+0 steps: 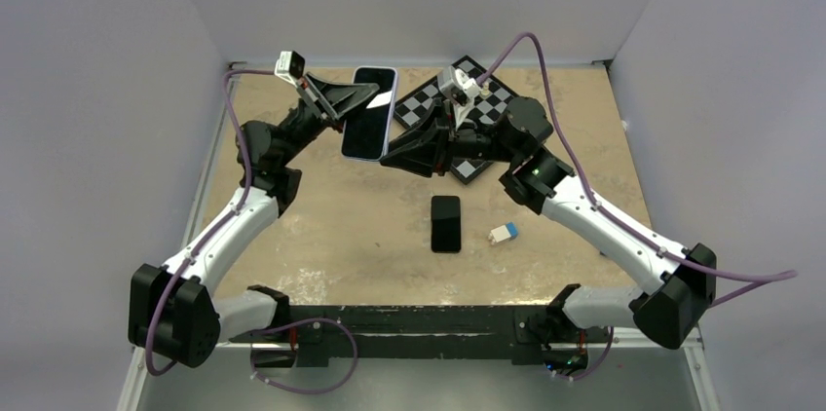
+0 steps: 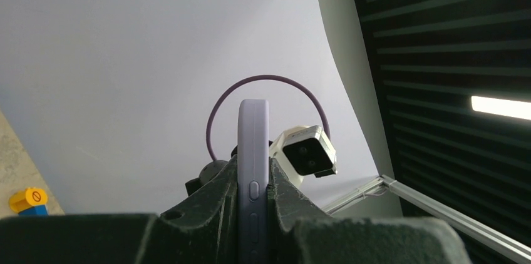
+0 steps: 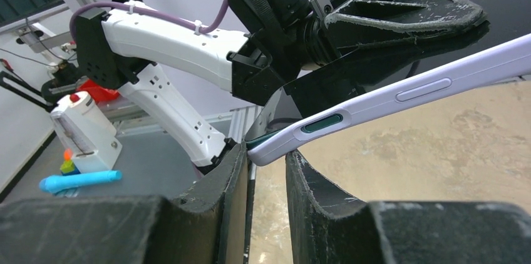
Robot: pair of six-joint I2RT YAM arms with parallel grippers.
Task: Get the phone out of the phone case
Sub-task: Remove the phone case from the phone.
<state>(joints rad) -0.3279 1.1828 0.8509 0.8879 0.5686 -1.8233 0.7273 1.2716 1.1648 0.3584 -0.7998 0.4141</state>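
A phone with a dark screen sits in a lilac phone case point(image 1: 370, 114), held in the air over the back of the table. My left gripper point(image 1: 375, 92) is shut on the case's upper part; in the left wrist view the case edge point(image 2: 253, 145) stands upright between the fingers of that gripper point(image 2: 253, 179). My right gripper point(image 1: 390, 153) is at the case's lower corner. In the right wrist view that corner of the case point(image 3: 401, 92) sits pinched between the tips of my right gripper point(image 3: 266, 154), with a thin green phone edge showing there.
A black phone-like slab point(image 1: 445, 223) lies flat mid-table, with a small white and blue block point(image 1: 503, 233) to its right. A checkerboard point(image 1: 492, 104) lies at the back under the right arm. Grey walls close in the left, right and back sides.
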